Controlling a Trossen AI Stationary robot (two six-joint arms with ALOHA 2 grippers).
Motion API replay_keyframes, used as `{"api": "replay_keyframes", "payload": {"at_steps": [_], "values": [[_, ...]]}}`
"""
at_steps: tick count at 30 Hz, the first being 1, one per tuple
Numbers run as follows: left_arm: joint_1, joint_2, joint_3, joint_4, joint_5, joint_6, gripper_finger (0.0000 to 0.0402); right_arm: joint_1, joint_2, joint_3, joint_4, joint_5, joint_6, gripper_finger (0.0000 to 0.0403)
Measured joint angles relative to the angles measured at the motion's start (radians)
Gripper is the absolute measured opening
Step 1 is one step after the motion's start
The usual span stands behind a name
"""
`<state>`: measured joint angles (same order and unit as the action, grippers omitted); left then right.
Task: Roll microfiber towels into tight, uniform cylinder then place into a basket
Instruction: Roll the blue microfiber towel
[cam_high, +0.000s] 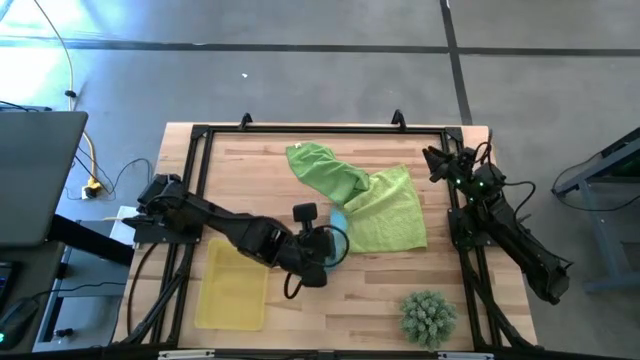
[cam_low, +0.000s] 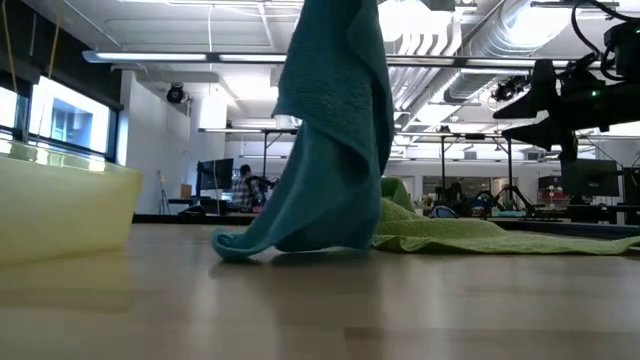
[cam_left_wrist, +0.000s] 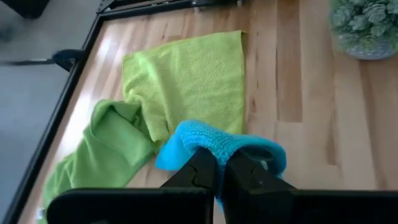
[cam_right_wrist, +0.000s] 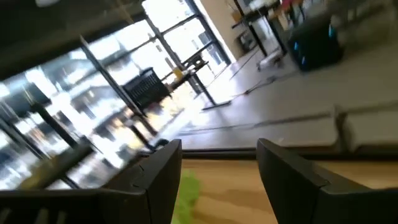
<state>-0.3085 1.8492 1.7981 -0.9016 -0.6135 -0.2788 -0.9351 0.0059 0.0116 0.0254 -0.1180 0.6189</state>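
Note:
My left gripper (cam_high: 330, 243) (cam_left_wrist: 217, 169) is shut on the teal microfiber towel (cam_left_wrist: 231, 147) (cam_low: 330, 140) near the table's middle. Beyond it lie two lime green towels: one spread flat (cam_high: 388, 212) (cam_left_wrist: 193, 78), the other bunched up (cam_high: 323, 168) (cam_left_wrist: 106, 146) toward the far edge, the two overlapping. The yellow basket (cam_high: 232, 287) (cam_low: 60, 205) rests on the table at the near left. My right gripper (cam_high: 434, 160) (cam_right_wrist: 219, 167) stands open and holds nothing, raised by the far right corner of the table. My left gripper pinches a bunched fold of the teal towel (cam_left_wrist: 211, 144) between its two fingers; the cloth bulges over the fingertips (cam_left_wrist: 202, 163). The fingers slant downward, coming from the table's left. The towel hangs slack below them, with its lower end (cam_low: 285, 242) on the table.
A spiky green ball-shaped plant (cam_high: 428, 315) (cam_left_wrist: 367, 25) stands near the near right corner. A black frame (cam_high: 200, 135) runs around the tabletop. Bare wood shows between the basket and the plant.

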Motion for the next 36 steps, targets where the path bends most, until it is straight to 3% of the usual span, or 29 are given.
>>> {"api": "replay_keyframes", "payload": {"at_steps": [6,8,12,16,24,29,36], "values": [[-0.029,0.000,0.000,-0.001,0.000,-0.059,0.0000,0.007,0.000,0.000,0.010,0.013,0.182,0.0199],[-0.038,0.000,0.000,-0.001,0.007,-0.059,0.0000,0.006,0.000,0.000,0.027,-0.035,0.191,0.0199],[-0.043,0.000,0.000,-0.001,0.012,-0.061,0.0000,0.008,0.000,0.000,0.136,-0.213,0.114,0.0199],[-0.038,0.000,0.000,0.000,0.011,-0.063,0.0000,0.007,0.000,0.000,0.184,-0.281,0.028,0.0199],[-0.015,0.000,0.000,0.000,0.012,-0.084,0.0000,0.007,0.001,0.009,0.180,-0.288,-0.067,0.0199],[0.003,0.000,0.000,0.000,0.028,-0.096,0.0000,0.007,0.002,0.101,0.170,-0.288,-0.142,0.0199],[0.015,0.000,0.000,-0.001,0.035,-0.087,0.0000,0.007,0.098,0.278,-0.047,-0.291,-0.250,0.0199]]}}
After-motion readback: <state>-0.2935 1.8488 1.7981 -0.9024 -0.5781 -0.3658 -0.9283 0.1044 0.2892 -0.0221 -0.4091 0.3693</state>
